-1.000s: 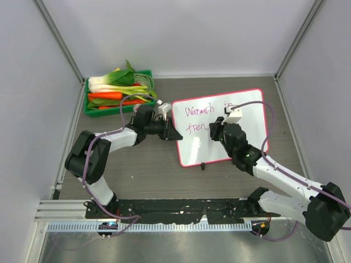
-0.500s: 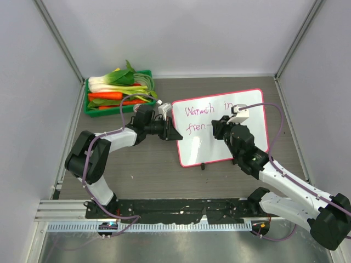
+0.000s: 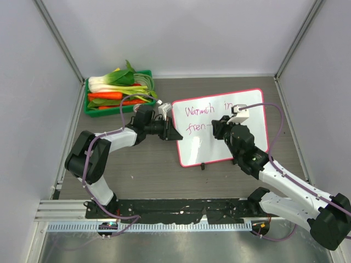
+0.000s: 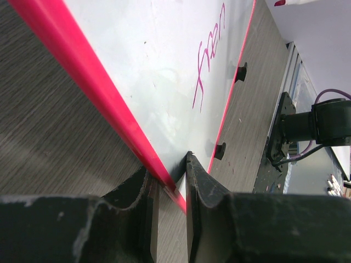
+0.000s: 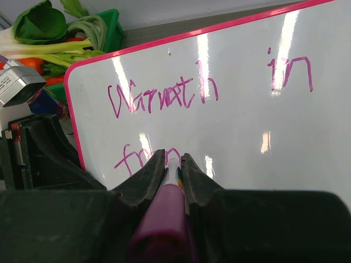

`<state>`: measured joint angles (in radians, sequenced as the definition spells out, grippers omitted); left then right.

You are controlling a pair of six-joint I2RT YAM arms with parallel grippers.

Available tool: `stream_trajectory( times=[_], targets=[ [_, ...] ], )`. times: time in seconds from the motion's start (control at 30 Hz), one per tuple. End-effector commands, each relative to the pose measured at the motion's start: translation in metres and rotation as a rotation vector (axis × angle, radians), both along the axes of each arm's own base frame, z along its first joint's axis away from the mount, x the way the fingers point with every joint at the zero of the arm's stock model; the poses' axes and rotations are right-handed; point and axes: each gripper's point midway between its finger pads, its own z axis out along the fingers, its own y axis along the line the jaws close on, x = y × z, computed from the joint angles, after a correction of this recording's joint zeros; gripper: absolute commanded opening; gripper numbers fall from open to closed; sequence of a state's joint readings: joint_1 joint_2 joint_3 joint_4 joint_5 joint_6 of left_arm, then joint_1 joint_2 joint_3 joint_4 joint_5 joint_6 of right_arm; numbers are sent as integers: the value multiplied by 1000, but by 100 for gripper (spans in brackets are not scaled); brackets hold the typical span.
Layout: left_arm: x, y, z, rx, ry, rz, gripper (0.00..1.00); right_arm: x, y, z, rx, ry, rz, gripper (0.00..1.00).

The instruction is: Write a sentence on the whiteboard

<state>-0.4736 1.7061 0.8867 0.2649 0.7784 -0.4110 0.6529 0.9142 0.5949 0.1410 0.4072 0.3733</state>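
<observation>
Item: whiteboard [image 3: 193, 149], pink-framed, on the counter [image 3: 137, 170] right of centre, its left edge toward the left arm; the crate [image 3: 86, 104] of vegetables [image 3: 118, 90] stands well apart at far left. Holding: left pincer [image 4: 169, 183] is nearly closed, its jaws clamped on the pink frame at the board's left edge and steadying it. Writing tool: marker [image 5: 163, 216], purple-bodied, is gripped tight between the jaws of the right pincer [image 5: 173, 159], with its tip pointing at the white surface just right of the lower line's last stroke. Whether the tip touches cannot be told. Content: sentence [image 3: 200, 112] in magenta cursive. The far line reads roughly "Warmth in". The near line shows only a few letters, something like "fren", on the left part of the board. Status, as a judgement: partly done. The first line looks complete and the second has barely begun, its word seemingly unfinished. Remaining: the rest of that word and whatever closes the sentence. White space is available to the right of the lower line and nearer on the board. Left grip is needed until writing ends.
</observation>
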Motion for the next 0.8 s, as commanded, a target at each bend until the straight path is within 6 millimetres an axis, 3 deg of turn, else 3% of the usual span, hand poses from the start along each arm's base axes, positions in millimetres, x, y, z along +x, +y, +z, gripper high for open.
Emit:
stream_trajectory(
  times=[0.0, 0.5, 0.77],
  targets=[
    [-6, 11, -45, 158, -8, 6, 0, 1, -1, 16, 48, -44, -11, 1],
    [-6, 11, -45, 159, -8, 6, 0, 3, 3, 19, 54, -48, -1, 1],
    [-6, 11, -45, 161, -6, 7, 0, 3, 19, 30, 70, -80, 82, 1]
  ],
)
